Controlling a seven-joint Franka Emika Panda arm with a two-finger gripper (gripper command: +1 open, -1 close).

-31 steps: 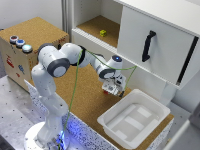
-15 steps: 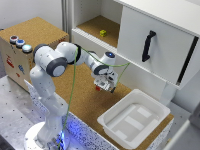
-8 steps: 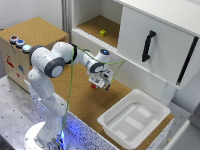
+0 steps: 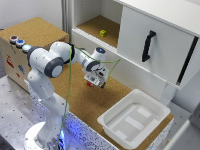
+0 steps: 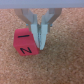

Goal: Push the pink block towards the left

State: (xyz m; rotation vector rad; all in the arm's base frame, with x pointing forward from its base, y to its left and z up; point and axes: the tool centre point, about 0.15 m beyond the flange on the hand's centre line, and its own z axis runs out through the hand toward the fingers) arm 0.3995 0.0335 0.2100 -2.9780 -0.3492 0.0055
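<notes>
We are seeing one pink block (image 5: 24,43), one small yellow-green block (image 4: 103,33) in the open cabinet and one white tray (image 4: 111,120). The pink block is lying on the cork surface (image 4: 85,102), touching the outer side of one finger. Our gripper (image 5: 39,44) is pointing downward, fingers nearly closed, gripping nothing. From the gripper, the tray is lying at four o'clock.

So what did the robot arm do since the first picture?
The end effector slid across the cork tabletop toward the exterior view's left, away from the white tray. Now it's right beside the pink block; whether they touch is unclear. The tray and the yellow-green block on the shelf stayed put.
</notes>
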